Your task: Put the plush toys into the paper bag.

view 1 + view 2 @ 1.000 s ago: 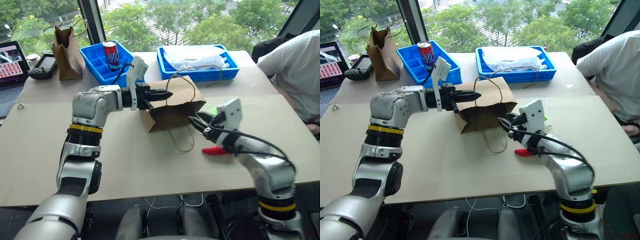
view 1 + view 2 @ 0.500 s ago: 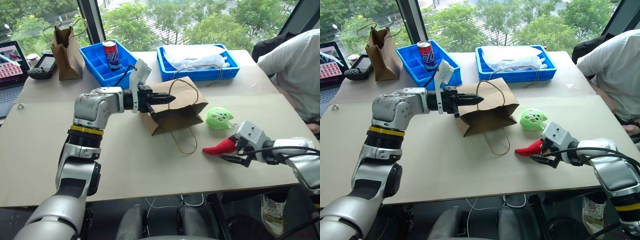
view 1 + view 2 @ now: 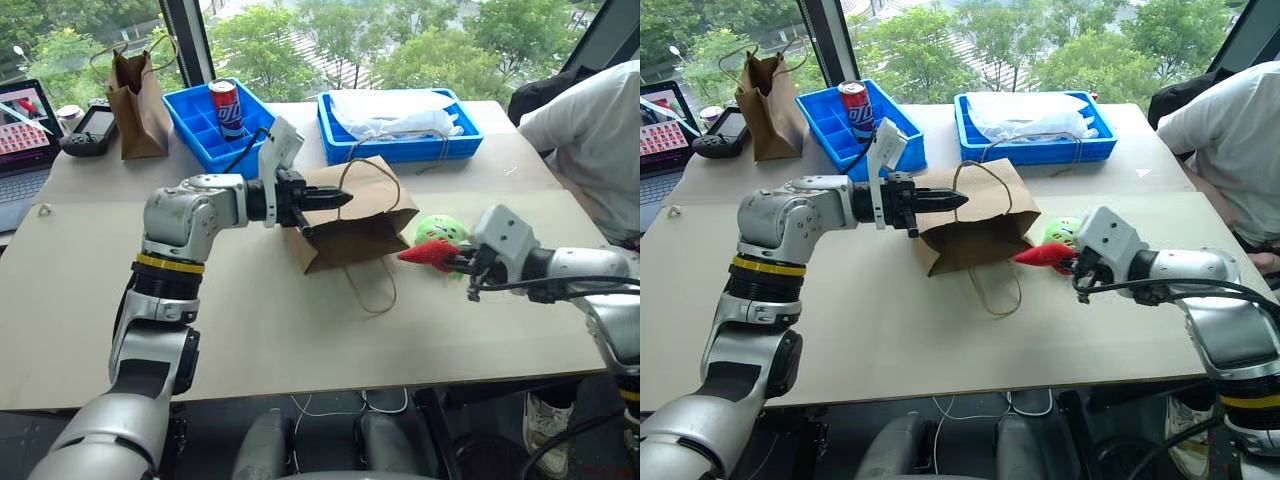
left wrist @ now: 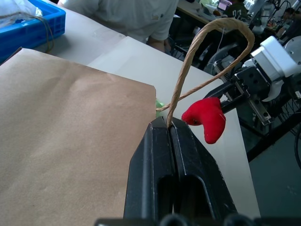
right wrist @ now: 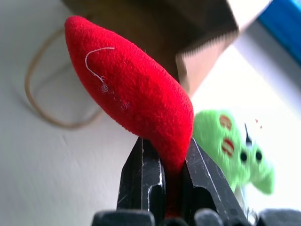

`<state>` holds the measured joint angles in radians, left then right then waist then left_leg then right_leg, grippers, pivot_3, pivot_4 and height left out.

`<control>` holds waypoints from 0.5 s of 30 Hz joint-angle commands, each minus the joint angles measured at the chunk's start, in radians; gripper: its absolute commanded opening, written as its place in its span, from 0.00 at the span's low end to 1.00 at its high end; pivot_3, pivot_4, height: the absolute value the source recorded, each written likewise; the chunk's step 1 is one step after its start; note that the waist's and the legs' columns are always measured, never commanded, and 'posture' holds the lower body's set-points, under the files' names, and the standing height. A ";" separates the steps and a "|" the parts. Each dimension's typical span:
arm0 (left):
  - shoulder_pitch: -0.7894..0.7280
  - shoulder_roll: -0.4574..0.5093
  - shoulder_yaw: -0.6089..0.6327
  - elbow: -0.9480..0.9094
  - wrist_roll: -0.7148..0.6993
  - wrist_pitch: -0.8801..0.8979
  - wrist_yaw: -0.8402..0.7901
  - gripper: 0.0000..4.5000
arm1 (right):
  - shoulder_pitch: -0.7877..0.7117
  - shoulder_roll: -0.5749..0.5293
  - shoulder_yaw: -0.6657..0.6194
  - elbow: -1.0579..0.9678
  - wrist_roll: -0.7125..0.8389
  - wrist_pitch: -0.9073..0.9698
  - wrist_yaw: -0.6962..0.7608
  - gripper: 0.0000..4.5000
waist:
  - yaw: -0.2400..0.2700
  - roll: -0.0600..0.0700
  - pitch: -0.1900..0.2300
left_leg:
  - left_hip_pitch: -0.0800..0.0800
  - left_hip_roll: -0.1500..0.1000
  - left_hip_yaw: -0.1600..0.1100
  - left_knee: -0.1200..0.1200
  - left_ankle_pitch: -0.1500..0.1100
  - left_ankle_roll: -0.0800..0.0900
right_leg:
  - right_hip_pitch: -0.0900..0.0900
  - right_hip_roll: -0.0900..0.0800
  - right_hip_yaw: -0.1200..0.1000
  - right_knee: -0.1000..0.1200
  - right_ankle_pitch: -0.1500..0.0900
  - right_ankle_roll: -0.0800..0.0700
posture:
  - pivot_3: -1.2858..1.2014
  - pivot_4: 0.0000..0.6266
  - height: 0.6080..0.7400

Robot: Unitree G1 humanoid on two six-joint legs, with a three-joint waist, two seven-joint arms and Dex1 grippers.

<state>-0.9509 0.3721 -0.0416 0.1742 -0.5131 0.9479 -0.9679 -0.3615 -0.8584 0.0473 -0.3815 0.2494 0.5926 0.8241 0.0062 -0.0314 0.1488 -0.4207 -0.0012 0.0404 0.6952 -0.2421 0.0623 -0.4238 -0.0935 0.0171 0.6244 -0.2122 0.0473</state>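
Left gripper (image 3: 335, 199) is pinching the bag (image 3: 355, 215) handle; right gripper (image 3: 458, 262), clamping the chili (image 3: 428, 254) beside the bag, should aim tip-first into its mouth.

A wide, pale beige rectangular table (image 3: 250, 330) stands before large windows (image 3: 330, 40) with dark frames, daylight coming in and green treetops outside. Along the table's far edge sit two bright blue plastic bins (image 3: 395, 130), the left one divided into compartments, a narrow dark brown paper bag (image 3: 140, 95), and an open laptop (image 3: 25, 120) with a lit screen. A person in a white shirt (image 3: 590, 140) sits at the right end.
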 commanded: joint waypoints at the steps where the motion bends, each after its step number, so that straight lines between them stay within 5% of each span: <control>1: -0.017 -0.027 0.020 -0.070 -0.050 0.038 0.031 0.00 | -0.054 0.100 0.122 -0.031 -0.108 0.002 -0.118 0.01 | 0.001 0.000 0.000 | 0.000 0.000 0.000 0.000 0.000 0.000 | 0.000 0.000 0.000 0.000 0.000 0.000 | 0.52 0.24 1.00; 15: -0.053 -0.037 -0.002 -0.114 -0.112 0.101 0.027 0.00 | -0.264 0.350 0.338 0.418 -0.525 -0.463 -0.434 0.01 | -0.009 0.000 0.000 | 0.000 -0.002 0.000 -0.001 0.002 -0.003 | -0.002 0.001 0.000 0.001 0.000 0.000 | 0.52 0.24 1.00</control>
<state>-0.9739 0.3480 -0.0445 0.0901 -0.5899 1.0518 -0.9227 -0.6110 -0.5364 0.3671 -0.0256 -0.2411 0.2105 0.4261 -0.0024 -0.0311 0.1491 -0.4210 -0.0027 0.0406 0.6940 -0.2400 0.0589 -0.4256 -0.0930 0.0170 0.6256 -0.2121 0.0468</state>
